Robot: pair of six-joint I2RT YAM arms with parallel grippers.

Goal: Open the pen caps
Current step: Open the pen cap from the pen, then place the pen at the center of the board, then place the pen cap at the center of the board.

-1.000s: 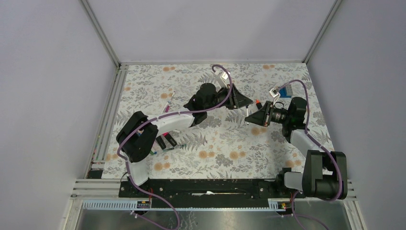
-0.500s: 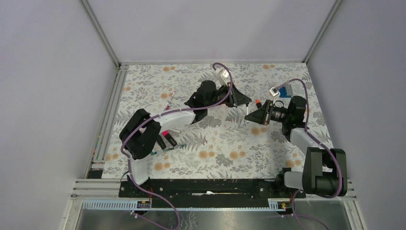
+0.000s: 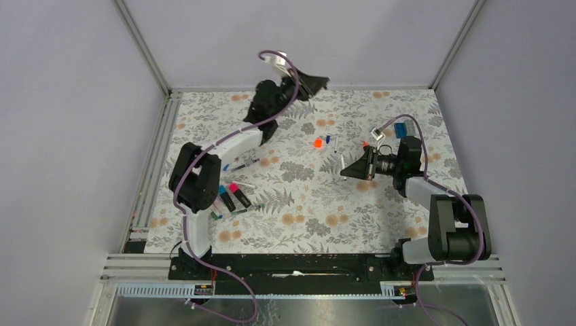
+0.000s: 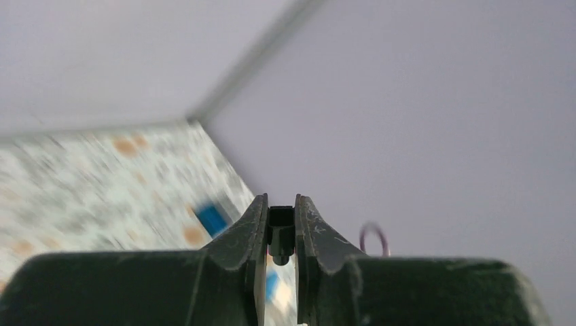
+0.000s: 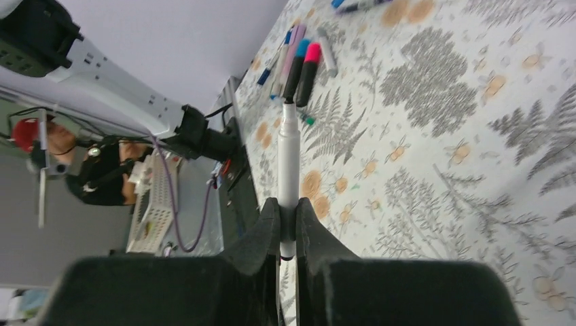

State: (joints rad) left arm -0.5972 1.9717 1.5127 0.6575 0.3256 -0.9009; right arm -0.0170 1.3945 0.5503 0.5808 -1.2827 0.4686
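Above the far edge of the desk [image 3: 306,204], the raised left fingers [image 4: 248,238] pinch a small black cap [image 4: 280,231], well apart from the white pen [image 5: 289,163]. Right of mid-desk, the right fingers [image 5: 268,234] clamp that pen, its dark tip bare and pointing toward capped highlighters [image 5: 299,71]. An orange cap [image 3: 317,142] lies loose between the two arms.
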